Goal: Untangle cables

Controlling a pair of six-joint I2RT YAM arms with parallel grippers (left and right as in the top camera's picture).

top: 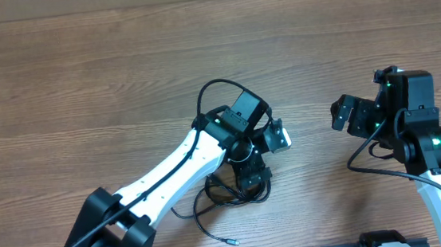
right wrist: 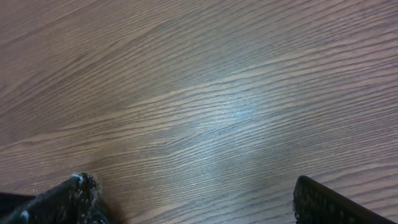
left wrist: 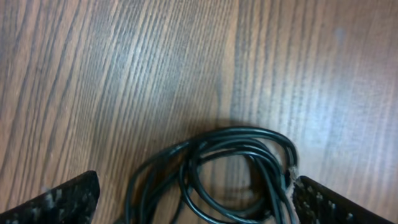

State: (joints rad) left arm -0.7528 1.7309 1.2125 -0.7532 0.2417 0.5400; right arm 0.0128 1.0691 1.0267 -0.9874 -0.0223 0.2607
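Our left gripper [left wrist: 194, 199] is wide open, the cables [left wrist: 249, 132] between its fingers. Our right gripper [right wrist: 194, 199] is wide open over the table [right wrist: 236, 93].

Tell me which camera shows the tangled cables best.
Left wrist view: the loops of the cables fill the lower frame, close up and unobstructed. Overhead shows the loops smaller and partly hidden by the left gripper, with one loose end trailing out. Right wrist shows only bare table.
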